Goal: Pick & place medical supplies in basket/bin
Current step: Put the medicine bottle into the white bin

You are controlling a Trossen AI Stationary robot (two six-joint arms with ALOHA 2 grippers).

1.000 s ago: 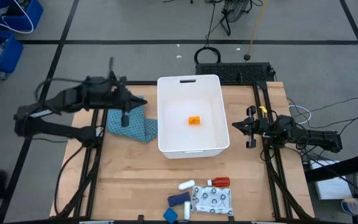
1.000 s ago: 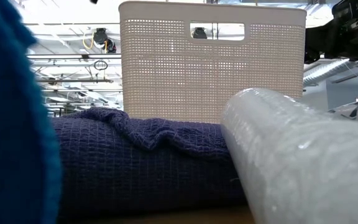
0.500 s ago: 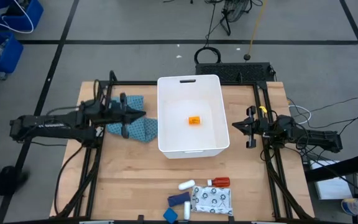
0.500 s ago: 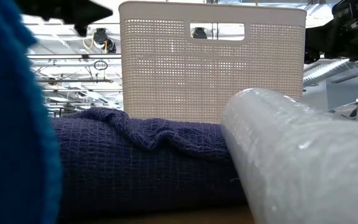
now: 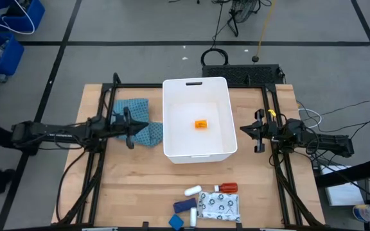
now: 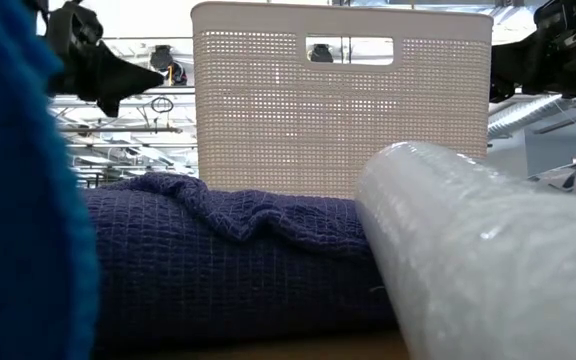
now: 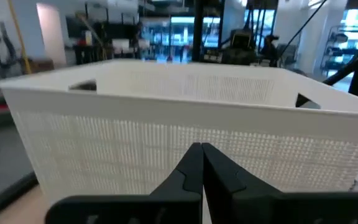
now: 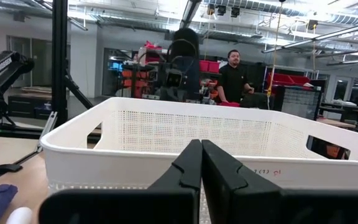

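Note:
The white bin (image 5: pixel 168 122) stands mid-table with an orange pill bottle (image 5: pixel 201 124) lying on its floor. Other supplies lie on the table near its front edge: a white tube (image 5: pixel 193 190), a red bottle with a white cap (image 5: pixel 227 187), blue pieces (image 5: pixel 185 205) and a patterned pouch (image 5: pixel 219 207). My left gripper (image 5: pixel 148 124) is shut and holds nothing; it points level at the bin's left wall (image 7: pixel 166 143), above a teal cloth (image 5: pixel 132 106). My right gripper (image 5: pixel 239 130) is also shut and holds nothing, pointing at the bin's right wall (image 8: pixel 166 137).
Black frame rails (image 5: pixel 101 160) run along both table sides under the arms. In the low view a dark blue piece (image 6: pixel 228 250) and a clear wrapped item (image 6: pixel 468 260) fill the foreground before the bin. A person (image 8: pixel 234 74) stands in the room beyond.
My left arm has sunk from high above the teal cloth to a low, level pose and shifted slightly toward the table's front edge, its gripper staying shut and still pointing at the bin.

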